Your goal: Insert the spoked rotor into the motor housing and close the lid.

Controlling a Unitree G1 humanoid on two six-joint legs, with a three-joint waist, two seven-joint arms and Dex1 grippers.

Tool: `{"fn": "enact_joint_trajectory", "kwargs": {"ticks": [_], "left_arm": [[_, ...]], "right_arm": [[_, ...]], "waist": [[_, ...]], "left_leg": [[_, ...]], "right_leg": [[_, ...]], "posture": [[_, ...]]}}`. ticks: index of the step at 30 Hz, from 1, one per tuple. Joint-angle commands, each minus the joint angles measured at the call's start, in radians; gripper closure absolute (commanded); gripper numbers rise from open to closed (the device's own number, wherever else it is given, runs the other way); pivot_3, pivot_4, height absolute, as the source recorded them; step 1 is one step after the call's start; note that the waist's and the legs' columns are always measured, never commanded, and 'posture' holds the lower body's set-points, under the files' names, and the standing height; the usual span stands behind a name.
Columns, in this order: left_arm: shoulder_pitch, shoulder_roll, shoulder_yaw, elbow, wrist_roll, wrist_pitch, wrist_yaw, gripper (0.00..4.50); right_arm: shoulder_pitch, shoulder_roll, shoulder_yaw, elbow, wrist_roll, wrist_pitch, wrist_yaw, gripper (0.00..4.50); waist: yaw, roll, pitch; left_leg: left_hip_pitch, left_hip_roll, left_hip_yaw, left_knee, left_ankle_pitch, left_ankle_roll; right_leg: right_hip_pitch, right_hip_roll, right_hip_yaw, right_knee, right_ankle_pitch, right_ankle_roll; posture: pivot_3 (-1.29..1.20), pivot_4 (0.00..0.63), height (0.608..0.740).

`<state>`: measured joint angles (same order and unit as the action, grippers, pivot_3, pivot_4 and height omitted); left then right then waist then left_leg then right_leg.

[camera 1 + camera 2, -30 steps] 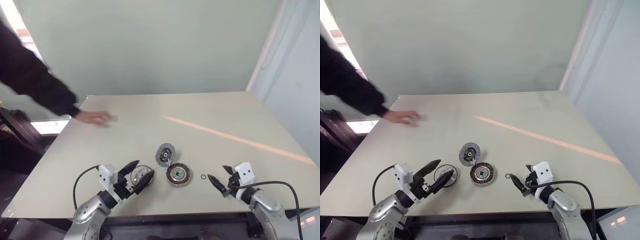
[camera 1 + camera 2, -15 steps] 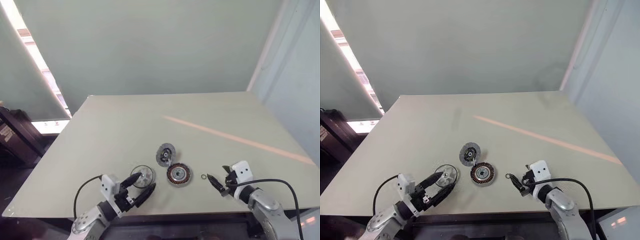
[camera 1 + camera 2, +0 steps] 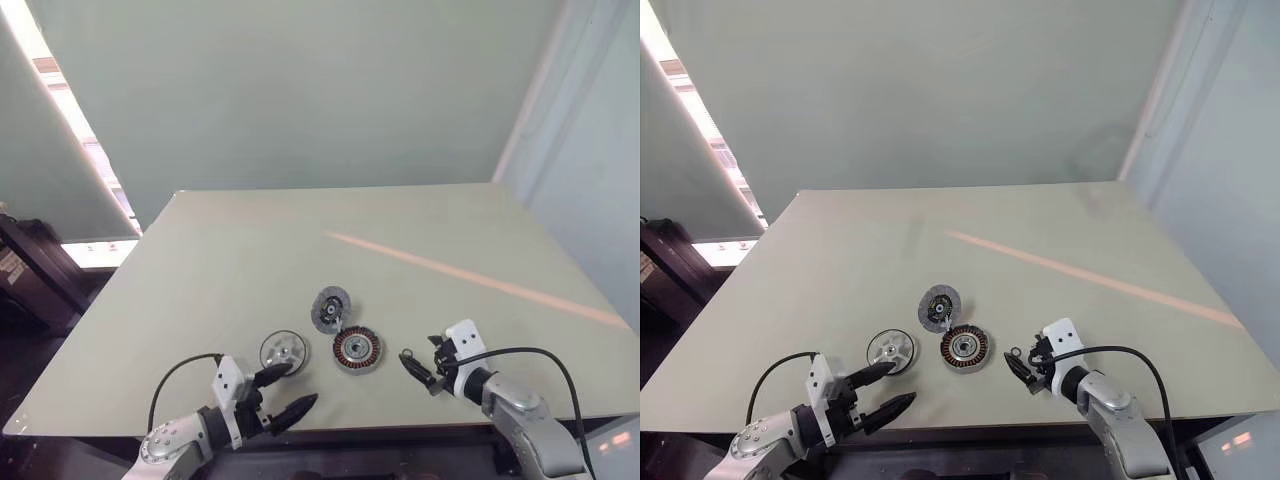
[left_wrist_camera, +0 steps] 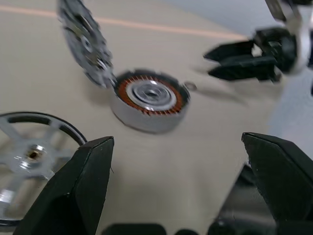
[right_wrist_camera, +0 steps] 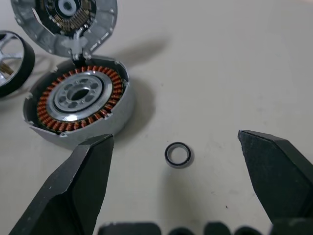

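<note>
The spoked rotor (image 3: 284,350) lies flat on the table, left of the motor housing (image 3: 357,349), whose copper windings face up. The lid (image 3: 331,309) stands tilted up at the housing's far rim, inner face showing. My left gripper (image 3: 303,383) is open at the near table edge, just short of the rotor (image 4: 29,152), holding nothing. My right gripper (image 3: 412,368) is open and empty to the right of the housing (image 5: 78,100), pointing at it.
A small dark ring (image 5: 178,154) lies on the table between the housing and my right gripper's fingers. A pale orange stripe (image 3: 470,278) crosses the tabletop. Dark furniture (image 3: 30,270) stands beyond the table's left edge.
The person's arm and hand left the table's far left. My left gripper drew back from the rotor toward the near edge. My right gripper shifted left toward the small ring.
</note>
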<state>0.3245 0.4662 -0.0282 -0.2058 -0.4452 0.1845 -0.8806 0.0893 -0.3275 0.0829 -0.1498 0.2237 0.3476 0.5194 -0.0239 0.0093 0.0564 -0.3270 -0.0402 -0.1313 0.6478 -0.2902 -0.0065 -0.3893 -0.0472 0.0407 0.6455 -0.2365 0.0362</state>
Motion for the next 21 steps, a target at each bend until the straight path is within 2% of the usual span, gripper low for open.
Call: {"fn": "enact_joint_trajectory", "kwargs": {"ticks": [1,21], "left_arm": [[-0.019,-0.001,0.001,-0.014,0.003,-0.02,-0.007,0.0],[-0.045,-0.01,-0.007,0.005,0.022,-0.037,-0.02,0.0]], "right_arm": [[-0.028,0.013,0.013,0.02,-0.012,-0.015,-0.001,0.06],[-0.088,0.068,0.032,0.225,-0.074,-0.161,-0.001,0.06]], "waist": [[0.0,0.0,0.0],[-0.001,0.0,0.0]], "left_leg": [[0.0,0.0,0.0,0.0,0.0,0.0],[0.0,0.0,0.001,0.0,0.0,0.0]], "right_leg": [[0.0,0.0,0.0,0.0,0.0,0.0],[0.0,0.0,0.0,0.0,0.0,0.0]], "posture": [[0.0,0.0,0.74],[0.0,0.0,0.74]]}}
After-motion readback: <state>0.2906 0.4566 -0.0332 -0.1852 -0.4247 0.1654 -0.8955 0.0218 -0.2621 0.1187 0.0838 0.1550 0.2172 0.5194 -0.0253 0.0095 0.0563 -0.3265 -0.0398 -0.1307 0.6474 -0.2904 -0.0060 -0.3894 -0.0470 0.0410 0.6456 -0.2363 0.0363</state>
